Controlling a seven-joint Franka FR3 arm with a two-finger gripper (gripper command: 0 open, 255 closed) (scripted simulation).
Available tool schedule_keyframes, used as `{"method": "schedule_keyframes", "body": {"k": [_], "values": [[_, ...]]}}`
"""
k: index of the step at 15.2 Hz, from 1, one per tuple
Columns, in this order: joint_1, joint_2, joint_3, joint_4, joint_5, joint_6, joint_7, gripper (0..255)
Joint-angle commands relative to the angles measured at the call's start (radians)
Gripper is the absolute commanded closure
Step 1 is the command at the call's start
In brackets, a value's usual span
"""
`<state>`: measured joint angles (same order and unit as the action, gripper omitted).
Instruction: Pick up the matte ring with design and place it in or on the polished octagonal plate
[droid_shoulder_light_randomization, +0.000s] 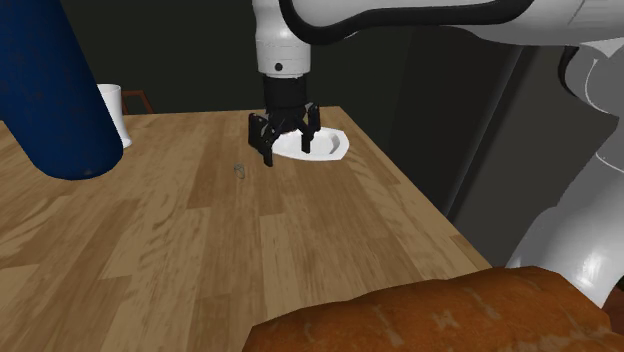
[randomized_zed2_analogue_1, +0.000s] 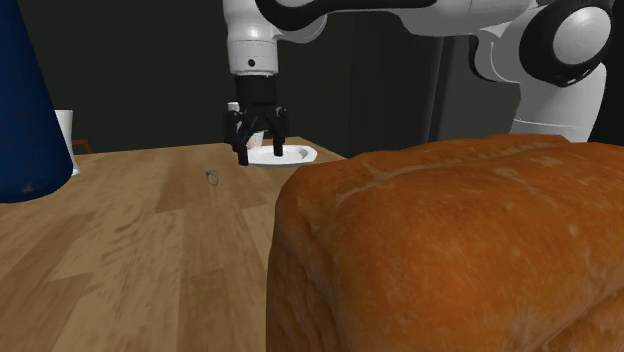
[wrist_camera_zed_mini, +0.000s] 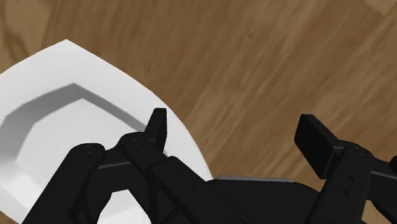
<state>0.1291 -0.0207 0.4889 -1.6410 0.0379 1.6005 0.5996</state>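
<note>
A tiny grey ring (droid_shoulder_light_randomization: 239, 169) (randomized_zed2_analogue_1: 212, 176) lies on the wooden table (droid_shoulder_light_randomization: 190, 245), alone on the boards. A white octagonal plate (droid_shoulder_light_randomization: 327, 147) (randomized_zed2_analogue_1: 288, 154) (wrist_camera_zed_mini: 51, 114) sits near the table's far edge. My black gripper (droid_shoulder_light_randomization: 287, 153) (randomized_zed2_analogue_1: 259, 156) (wrist_camera_zed_mini: 234, 124) hangs open just above the table at the plate's near rim. The ring is a short way off toward the shoulder view's left. One finger (wrist_camera_zed_mini: 157, 121) stands over the plate's edge and the other over bare wood. Nothing is between the fingers.
A big dark-blue body (droid_shoulder_light_randomization: 55, 90) (randomized_zed2_analogue_1: 25, 110) stands at the back left with a white cup (droid_shoulder_light_randomization: 113, 110) beside it. A brown bread loaf (droid_shoulder_light_randomization: 430, 315) (randomized_zed2_analogue_1: 450, 250) looms in the foreground. The table's edge runs along the shoulder view's right.
</note>
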Motion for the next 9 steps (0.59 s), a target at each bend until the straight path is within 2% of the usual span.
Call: {"method": "schedule_keyframes", "body": {"k": [1, 7, 9], "values": [[0.024, 0.081, 0.027, 0.092, -0.046, -0.014, 0.053, 0], [0.162, 0.36, 0.066, 0.45, -0.215, -0.117, 0.185, 0], [0.154, 0.346, 0.062, 0.403, -0.206, -0.082, 0.183, 0]]}}
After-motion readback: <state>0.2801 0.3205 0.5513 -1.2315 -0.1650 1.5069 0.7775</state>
